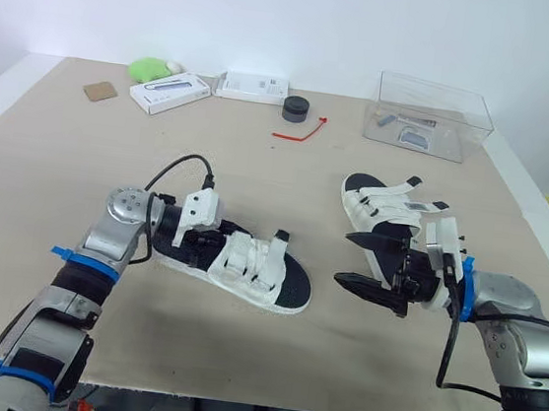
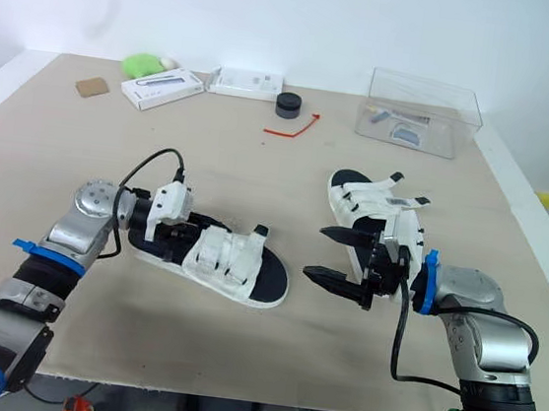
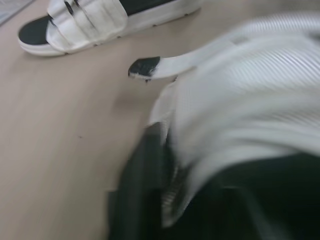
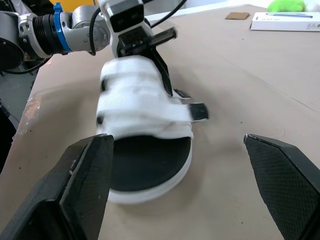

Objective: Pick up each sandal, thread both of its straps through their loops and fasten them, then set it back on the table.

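Your right pincer [image 1: 342, 257] gapes wide and empty toward the left-hand sandal [image 1: 252, 268], likely to catch a strap, though whether your left pincer [image 1: 209, 240] grips its heel I cannot tell

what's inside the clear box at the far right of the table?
The clear box holds a dark item and a grey-blue item; both are too small to identify.

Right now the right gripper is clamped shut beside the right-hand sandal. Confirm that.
Wrong on one count: the right gripper is open, its fingers spread wide, beside the right-hand sandal. The right wrist view shows the gap.
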